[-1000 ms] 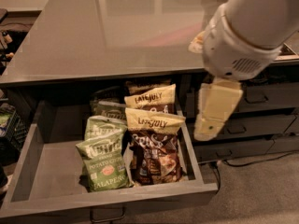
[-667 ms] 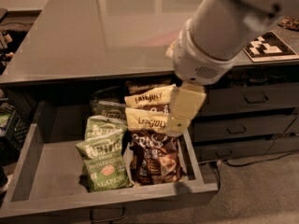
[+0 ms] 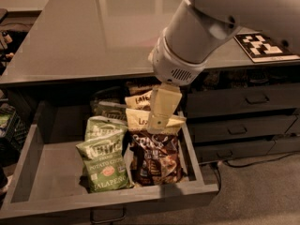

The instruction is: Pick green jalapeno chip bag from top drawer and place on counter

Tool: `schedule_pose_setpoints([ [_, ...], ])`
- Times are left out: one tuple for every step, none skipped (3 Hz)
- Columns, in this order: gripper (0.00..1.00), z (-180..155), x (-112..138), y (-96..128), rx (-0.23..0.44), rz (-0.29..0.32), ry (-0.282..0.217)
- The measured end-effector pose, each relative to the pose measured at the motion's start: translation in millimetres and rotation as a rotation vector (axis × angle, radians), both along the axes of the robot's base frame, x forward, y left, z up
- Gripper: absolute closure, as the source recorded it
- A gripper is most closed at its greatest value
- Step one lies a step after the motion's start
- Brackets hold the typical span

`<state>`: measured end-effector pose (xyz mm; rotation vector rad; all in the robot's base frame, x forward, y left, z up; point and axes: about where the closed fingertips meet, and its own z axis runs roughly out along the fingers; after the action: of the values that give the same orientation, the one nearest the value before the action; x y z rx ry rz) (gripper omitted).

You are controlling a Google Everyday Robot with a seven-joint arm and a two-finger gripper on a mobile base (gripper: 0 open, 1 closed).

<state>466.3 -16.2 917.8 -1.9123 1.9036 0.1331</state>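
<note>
The top drawer (image 3: 44, 172) is pulled open below the counter (image 3: 93, 27). The green jalapeno chip bag (image 3: 105, 168) lies at the front middle of the drawer, face up, with "JALAPENO" along its bottom. A second green bag (image 3: 104, 131) lies just behind it. My gripper (image 3: 157, 122) hangs from the large white arm (image 3: 187, 46) over the right part of the drawer. It is above the dark brown bags (image 3: 155, 161), to the right of the green bags, and holds nothing that I can see.
More bags (image 3: 112, 108) lie at the back of the drawer under the counter edge. Closed drawer fronts with bar handles (image 3: 243, 99) stand to the right. A black-and-white marker tag (image 3: 265, 46) lies on the counter's right. A crate (image 3: 7, 125) stands at the far left.
The arm has swung left, from beside the drawer's right wall to over the brown bags inside the drawer. The bags have not moved.
</note>
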Motion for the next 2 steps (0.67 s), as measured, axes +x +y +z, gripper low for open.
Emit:
schedule_pose_setpoints([
  [0.00, -13, -4, 31, 0.026, 0.030, -0.027],
  [0.00, -32, -5, 79, 0.056, 0.100, -0.062],
])
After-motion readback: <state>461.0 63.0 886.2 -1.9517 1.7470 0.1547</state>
